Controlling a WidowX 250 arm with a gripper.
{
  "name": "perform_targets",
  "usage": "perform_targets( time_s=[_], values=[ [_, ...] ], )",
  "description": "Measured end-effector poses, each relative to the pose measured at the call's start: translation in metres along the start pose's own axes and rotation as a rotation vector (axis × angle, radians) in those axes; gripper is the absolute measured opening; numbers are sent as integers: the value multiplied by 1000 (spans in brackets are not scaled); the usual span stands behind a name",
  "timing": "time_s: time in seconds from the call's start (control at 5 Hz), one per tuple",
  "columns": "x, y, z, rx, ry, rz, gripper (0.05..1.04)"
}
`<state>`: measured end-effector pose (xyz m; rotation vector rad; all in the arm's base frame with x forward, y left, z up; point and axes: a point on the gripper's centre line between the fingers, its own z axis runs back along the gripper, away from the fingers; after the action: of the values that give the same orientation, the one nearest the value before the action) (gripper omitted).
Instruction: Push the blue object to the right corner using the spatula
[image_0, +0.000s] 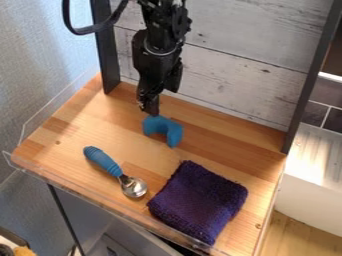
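1 gripper (149, 110), can't tell if closed, by 1 blue arch (175, 133); 1 spoon (133, 187); 1 cloth (198, 201)

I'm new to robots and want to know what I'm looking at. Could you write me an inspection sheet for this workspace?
Surface: wooden tabletop with small dark knots.
Job's things: curved blue object toward the back; metal spoon with a ribbed blue handle, perhaps the intended tool, nearer the front.
Clutter: purple cloth beside the spoon's bowl.
Gripper: black gripper hangs at the blue object's back edge; whether they touch, I cannot tell.
Cables: black cable loops beside the arm.
Surroundings: whitewashed planks behind, between dark posts.
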<state>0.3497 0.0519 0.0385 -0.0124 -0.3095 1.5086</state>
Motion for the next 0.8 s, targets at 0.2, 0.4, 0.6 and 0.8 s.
perform_targets(
  time_s=[0.2, 0.4, 0.6, 0.8],
  values=[
    [-2, 6, -9, 30, 5, -7, 1001],
    [7, 24, -9, 44, 5, -14, 1001],
    [21, 37, 5, 14, -2, -17, 1001],
    [35, 59, 5, 16, 15, -30, 1001]
  ],
)
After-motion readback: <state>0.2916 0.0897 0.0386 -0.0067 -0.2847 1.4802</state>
